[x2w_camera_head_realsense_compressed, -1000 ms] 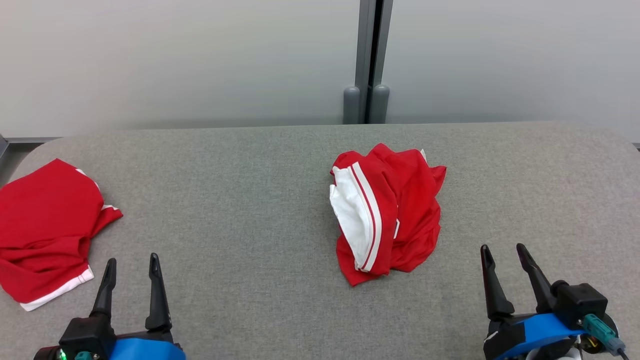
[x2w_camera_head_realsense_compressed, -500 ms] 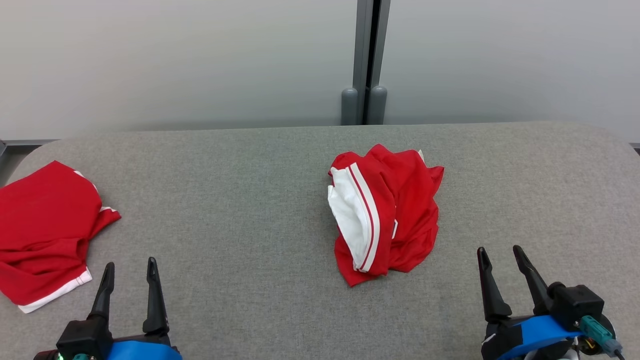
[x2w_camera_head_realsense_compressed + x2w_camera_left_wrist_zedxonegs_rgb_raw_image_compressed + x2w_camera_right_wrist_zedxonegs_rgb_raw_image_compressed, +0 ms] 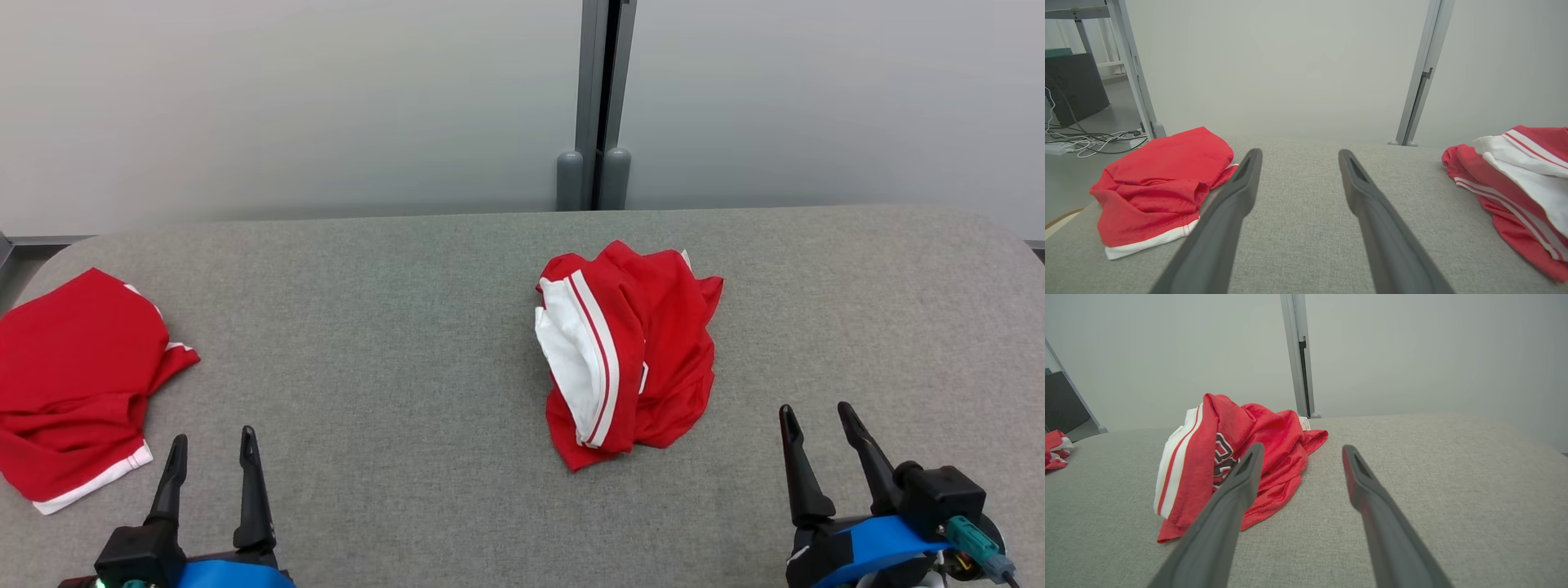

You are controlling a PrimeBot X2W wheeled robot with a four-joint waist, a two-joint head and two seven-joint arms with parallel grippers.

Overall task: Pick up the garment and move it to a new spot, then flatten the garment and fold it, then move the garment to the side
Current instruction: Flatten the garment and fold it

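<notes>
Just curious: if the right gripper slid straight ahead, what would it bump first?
Probably nothing: bare table lies ahead of the right gripper. The crumpled red garment sits just left of its line, so a brush against the cloth's edge is possible.

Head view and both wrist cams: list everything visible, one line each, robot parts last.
crumpled red garment with white stripes: 1, red and white, on the table, right of centre
rumpled red garment with white hem: 1, red and white, table's left end
grey fabric-covered table: 1, grey, under both garments
grey metal post: 1, grey, behind the table's far edge
loose cables: several, white and dark, on the floor beyond the table's left end
left gripper: 1, dark fingers, near left, open, empty
right gripper: 1, dark fingers, near right, open, empty
</notes>
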